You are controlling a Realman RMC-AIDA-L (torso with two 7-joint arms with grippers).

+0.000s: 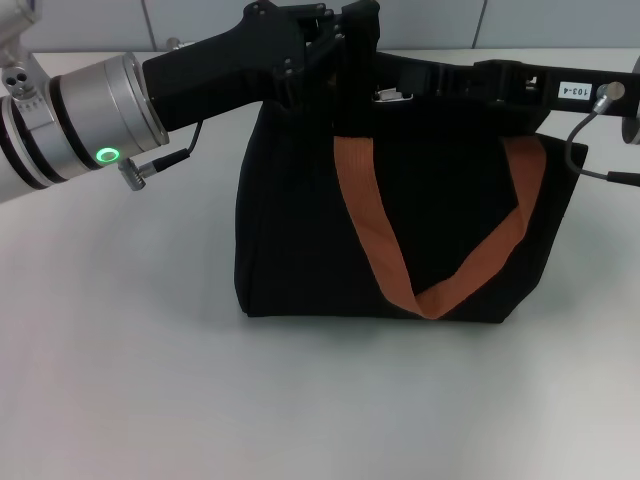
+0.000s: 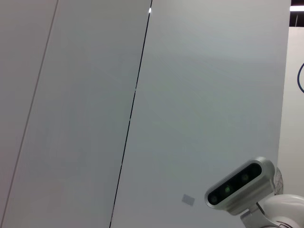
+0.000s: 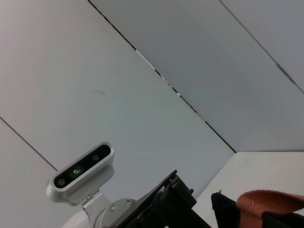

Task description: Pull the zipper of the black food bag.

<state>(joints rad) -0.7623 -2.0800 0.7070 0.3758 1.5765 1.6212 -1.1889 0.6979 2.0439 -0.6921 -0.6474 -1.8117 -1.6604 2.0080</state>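
Note:
The black food bag (image 1: 400,215) stands upright in the middle of the white table, with an orange-brown strap (image 1: 440,270) hanging down its front. The silver zipper pull tab (image 1: 393,96) lies on the bag's top edge. My right gripper (image 1: 425,82) reaches in from the right along the top edge and ends right at the tab. My left gripper (image 1: 325,50) reaches in from the left and sits at the bag's top left end. In the right wrist view a bit of strap (image 3: 268,202) and the left gripper's black body (image 3: 161,206) show.
The white table (image 1: 130,380) extends in front of and to the left of the bag. A grey panelled wall (image 2: 190,95) stands behind. The left wrist view shows only that wall and the other arm's silver camera (image 2: 240,185).

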